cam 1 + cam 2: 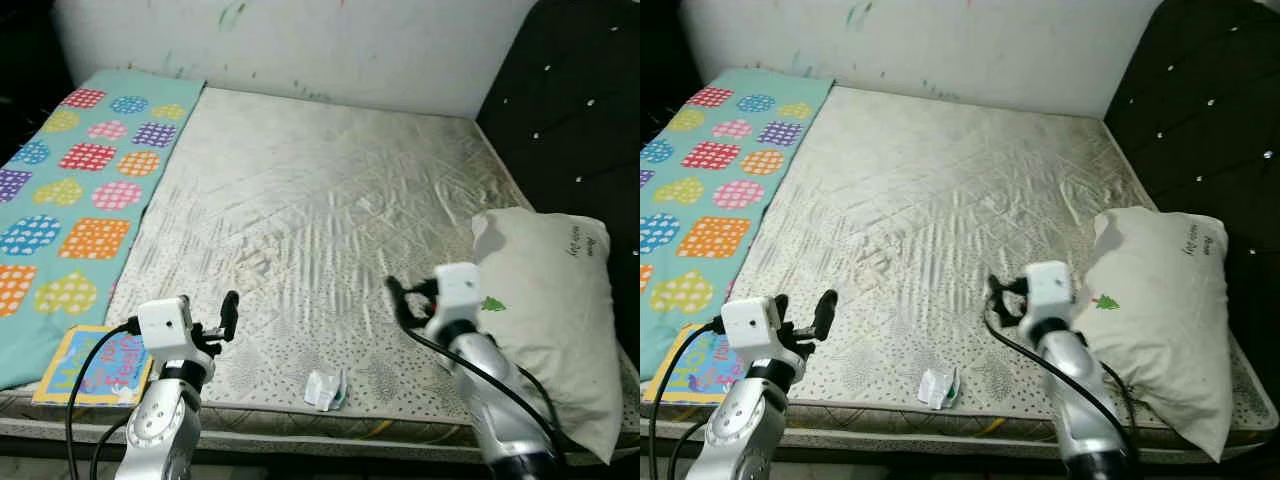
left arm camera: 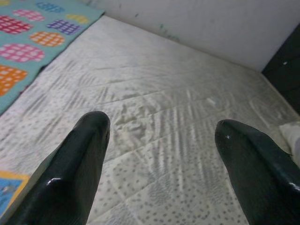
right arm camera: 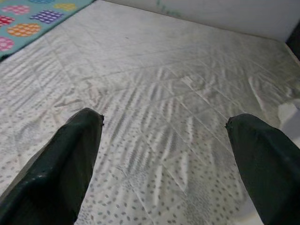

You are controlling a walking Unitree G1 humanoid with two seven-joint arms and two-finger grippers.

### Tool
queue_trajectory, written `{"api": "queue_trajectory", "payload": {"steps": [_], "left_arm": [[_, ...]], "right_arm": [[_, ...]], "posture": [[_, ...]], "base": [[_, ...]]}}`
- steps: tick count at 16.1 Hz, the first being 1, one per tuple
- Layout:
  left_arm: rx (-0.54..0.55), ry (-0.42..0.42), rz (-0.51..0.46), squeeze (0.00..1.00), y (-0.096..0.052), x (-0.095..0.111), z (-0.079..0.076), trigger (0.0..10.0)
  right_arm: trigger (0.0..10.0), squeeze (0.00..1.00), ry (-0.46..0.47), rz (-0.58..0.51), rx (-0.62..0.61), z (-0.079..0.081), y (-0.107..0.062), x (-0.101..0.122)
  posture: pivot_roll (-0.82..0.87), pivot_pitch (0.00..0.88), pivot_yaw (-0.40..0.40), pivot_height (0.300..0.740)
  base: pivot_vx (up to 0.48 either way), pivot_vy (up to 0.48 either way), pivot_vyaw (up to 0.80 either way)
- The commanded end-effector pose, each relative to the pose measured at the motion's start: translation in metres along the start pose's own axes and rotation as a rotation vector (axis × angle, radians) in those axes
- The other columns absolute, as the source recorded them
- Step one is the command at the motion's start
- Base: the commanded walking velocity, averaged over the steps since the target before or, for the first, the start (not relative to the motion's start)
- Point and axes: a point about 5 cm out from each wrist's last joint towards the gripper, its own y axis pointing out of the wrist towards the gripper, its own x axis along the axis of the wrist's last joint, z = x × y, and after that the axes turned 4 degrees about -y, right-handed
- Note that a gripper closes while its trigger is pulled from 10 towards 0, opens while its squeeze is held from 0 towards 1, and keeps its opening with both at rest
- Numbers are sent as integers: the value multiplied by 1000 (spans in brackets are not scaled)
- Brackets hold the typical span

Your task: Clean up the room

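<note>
Looking down on a bare mattress [image 1: 320,200] with a pale quilted cover, creased across the middle. Along the robot's left side, a teal blanket [image 1: 80,180] printed with bright hearts and dotted squares. At the near left corner, lying partly on that blanket's edge, a colourful children's book [image 1: 95,365], flat, cover up. On the right, up against a dark studded headboard [image 1: 580,110], a white pillow [image 1: 555,310] with a small green tree motif, hanging over the mattress's near edge.

Near the front edge, roughly between the two arms — a small crumpled white wrapper [image 1: 326,389] with a touch of green, sitting alone on the dotted border, well apart from book and pillow.

Left gripper [image 2: 159,154] raised over the near left part of the mattress, just beside the book, fingers [image 2: 84,154] spread wide, nothing between them but quilted cover. Right gripper [image 3: 164,154] held over the near right part, close to the pillow's inner edge — likewise splayed wide and empty, black fingertips [image 3: 75,145] framing bare fabric. Behind the mattress, a pale wall [image 1: 300,40] flecked with paint marks.
</note>
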Motion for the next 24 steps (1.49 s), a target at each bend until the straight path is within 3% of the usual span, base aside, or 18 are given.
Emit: {"api": "queue_trajectory", "payload": {"steps": [1, 4, 6, 8, 11, 13, 16, 19, 24], "left_arm": [[14, 9, -2, 0, -3, -1, 1, 10000], [27, 1, -4, 0, -1, 0, 6, 10000], [-41, 23, 7, 0, 11, 2, -1, 10000], [-98, 20, -3, 0, 21, 10, -11, 10000], [-83, -47, -53, 0, 27, 28, -14, 10000], [-91, -30, -85, 0, 26, 35, -16, 10000], [-65, -6, -16, 0, 12, 22, 2, 10000], [-21, 2, -3, 0, 4, 22, 13, 10000], [-23, -1, 19, 0, -2, 19, 13, 10000]], "right_arm": [[10000, 0, -5, 2, 6, 0, 3, 0], [10000, 0, 5, -36, -15, 2, 15, 10], [10000, 0, 24, -60, -70, -6, 15, 13], [10000, 0, 25, -69, -95, -12, 8, 9], [10000, 0, 1, -70, -171, -21, -1, 6], [10000, 0, -55, -105, -180, -23, -7, 9], [10000, 0, 28, -109, -149, -17, -16, 9], [10000, 0, 65, -111, -167, -19, -21, 10], [10000, 0, 77, -78, -188, -23, -30, 3]], "posture": [[-62, 7, -145, 740], [-69, 0, -91, 740], [-100, 0, -32, 740], [-117, 0, 3, 740], [-122, 0, 13, 740], [-124, 0, 5, 740], [-131, 0, 6, 740], [-104, 20, -12, 740], [-107, 53, -5, 740]], "base": [[0, 0, 0], [0, 0, 0], [0, 0, 0], [0, 0, 0], [0, 0, 0], [0, 0, 0], [0, 0, 0], [0, 0, 0], [0, 0, -738]]}}
